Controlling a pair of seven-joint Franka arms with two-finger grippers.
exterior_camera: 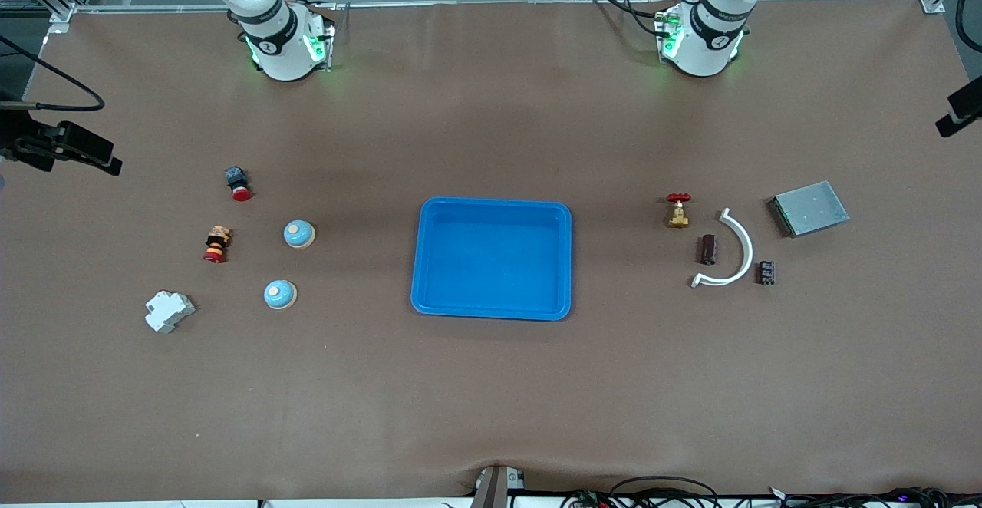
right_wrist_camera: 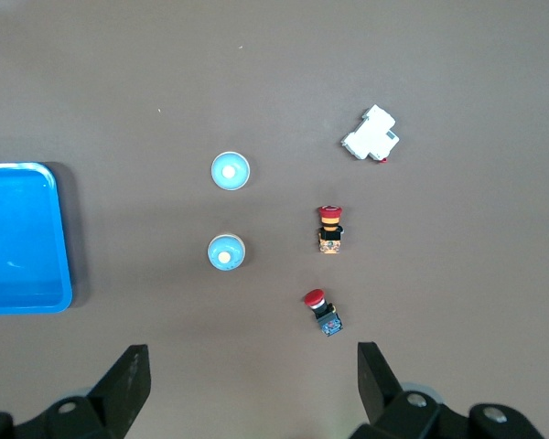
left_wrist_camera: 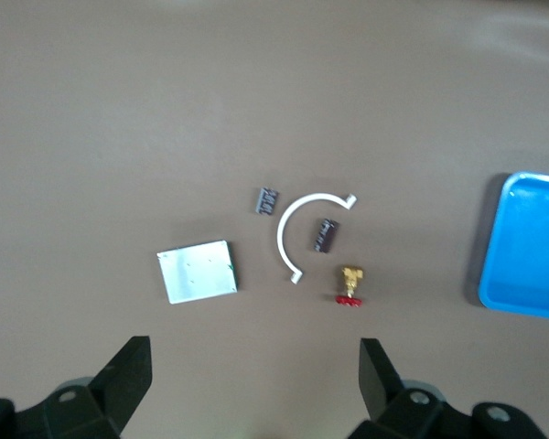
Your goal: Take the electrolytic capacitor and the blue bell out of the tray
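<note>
Tray sits mid-table, bright blue, rimmed, and bare inside — neither task item is in it, so as things lie the removal looks already done. Nearest the front camera on the right arm's end: a white breaker block, then one blue bell, then a second blue bell farther off, with a red-capped pushbutton beside it and another red-capped switch farther again. Bells look like domed hard shells with a pale button on top: light, rigid, smooth and curved, likely to slip; best pinched low across the base rim, not on the dome. On the left arm's end: a small dark capacitor nearest, a white curved clip, a second dark electrolytic capacitor lying on its side just beside the clip's inner curve, then a brass valve with red handle and a grey metal plate farthest. Capacitors: tiny, light, stiff cylinders, prone to roll; take across the body, mind the leads. Left gripper hangs high over the capacitor cluster, fingers spread wide, nothing between them. Right gripper hangs high over the bells' cluster, likewise spread and empty. The right arm waits; the left is moving.
</note>
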